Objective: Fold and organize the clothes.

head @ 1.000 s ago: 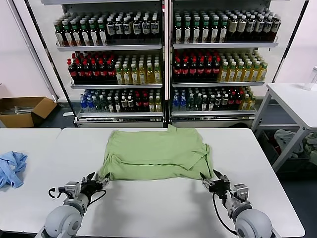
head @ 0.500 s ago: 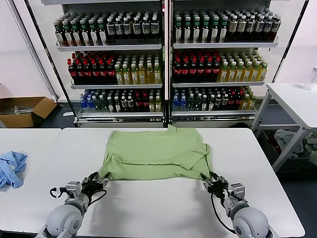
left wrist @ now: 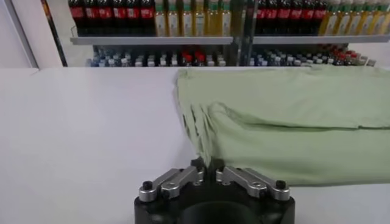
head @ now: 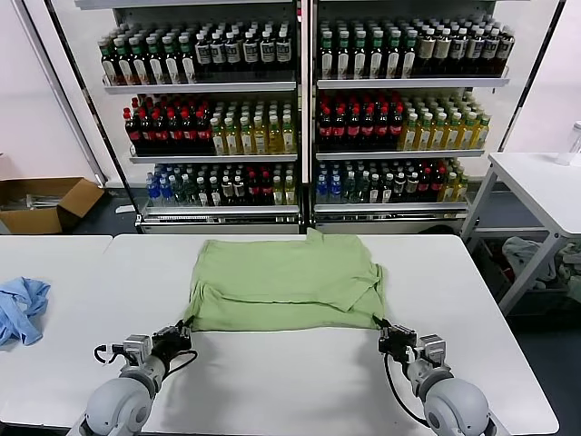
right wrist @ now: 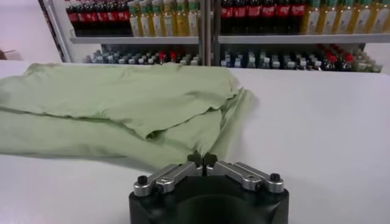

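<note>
The green shirt (head: 286, 282) lies folded flat in the middle of the frame, on the white table (head: 290, 381), its near hem running straight across. At lower left the left gripper (head: 182, 333) is closing its fingers on the shirt's near left corner; the left wrist view shows the cloth between the tips. At lower right the right gripper (head: 385, 331) pinches the near right corner. A blue cloth (head: 20, 307) sits at the left edge. Shelves of bottles (head: 300, 109) fill the top

Green shirt (head: 286, 280) on white table (head: 290, 381)
</note>
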Available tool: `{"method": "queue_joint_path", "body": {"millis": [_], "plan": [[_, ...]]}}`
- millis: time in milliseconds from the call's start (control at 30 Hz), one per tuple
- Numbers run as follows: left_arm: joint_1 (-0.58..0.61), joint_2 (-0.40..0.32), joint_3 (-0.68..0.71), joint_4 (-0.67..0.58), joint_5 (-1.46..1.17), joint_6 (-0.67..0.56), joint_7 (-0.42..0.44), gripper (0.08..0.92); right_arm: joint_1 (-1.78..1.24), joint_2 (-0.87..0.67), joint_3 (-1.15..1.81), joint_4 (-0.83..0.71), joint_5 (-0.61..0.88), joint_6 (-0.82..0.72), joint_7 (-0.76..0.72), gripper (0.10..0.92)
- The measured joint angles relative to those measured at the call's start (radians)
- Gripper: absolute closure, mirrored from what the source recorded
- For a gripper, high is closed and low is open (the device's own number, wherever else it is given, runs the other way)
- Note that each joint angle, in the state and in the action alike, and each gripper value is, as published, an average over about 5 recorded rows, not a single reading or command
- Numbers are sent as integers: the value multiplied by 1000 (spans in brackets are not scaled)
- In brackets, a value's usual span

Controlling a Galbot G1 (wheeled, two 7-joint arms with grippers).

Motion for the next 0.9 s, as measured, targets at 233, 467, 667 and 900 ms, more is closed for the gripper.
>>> {"method": "queue_joint_path", "body": {"millis": [233,467,667,900], "plan": [[24,20,-13,-34,11,0,-17,910,-22,-8,22,60,-35,-47,-5,912],[82,56,-39,-112,9,16,-65,910,-90,-43,49,155,-73,-95,-12,912],[169,92,-63,-204,15,24,-122,910,-197,-62,93,243,-110,-116,-14,912],[274,116,-83,-307,33,14,-194,910,-355,-69,160,343,-151,-117,-14,912]]}}
